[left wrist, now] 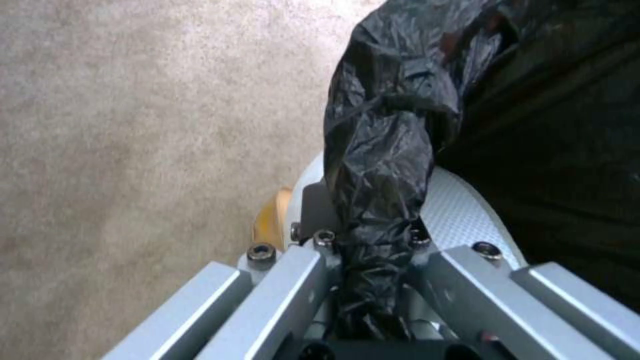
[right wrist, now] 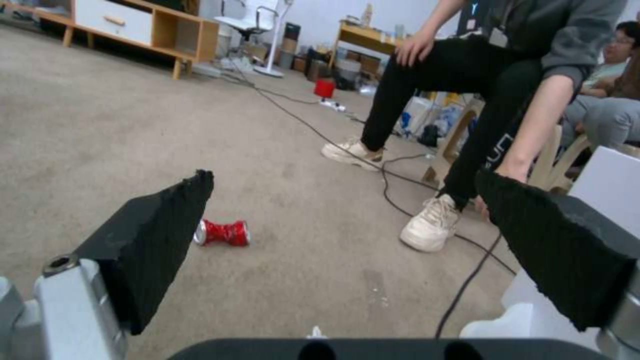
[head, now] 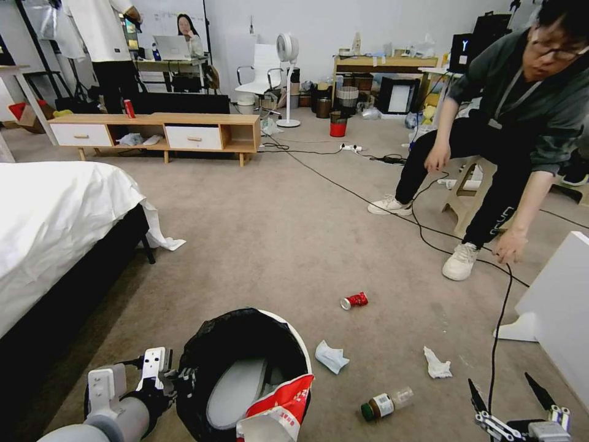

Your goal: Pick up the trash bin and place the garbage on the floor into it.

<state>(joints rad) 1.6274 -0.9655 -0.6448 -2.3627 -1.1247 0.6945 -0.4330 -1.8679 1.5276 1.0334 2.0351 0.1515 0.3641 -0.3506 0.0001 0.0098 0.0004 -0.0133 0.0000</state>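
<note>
Left gripper is clamped on the rim of the trash bin; the left wrist view shows the bunched black bag pinched between the jaws, with white bin wall just beyond. Gripping bag and rim together likely keeps the liner from slipping and leaves the mouth facing up for drops. The bin hangs immediately to the right of this gripper, tilted toward the camera. A red snack packet lies over the rim's near edge, partly inside.

Right gripper is spread wide and holds nothing, well above the floor, apparently readied for a pick.

Garbage relative to the right gripper:
- green-capped bottle: nearest, to its left
- crumpled tissue: ahead and left
- second tissue: further left, close to the bin
- crushed red can: well ahead, left

Hard to make out:
- the bin's base and whether it clears the floor are cut off
- bin contents are dark apart from a pale patch
- a black cable runs close past the right gripper; contact cannot be judged
</note>
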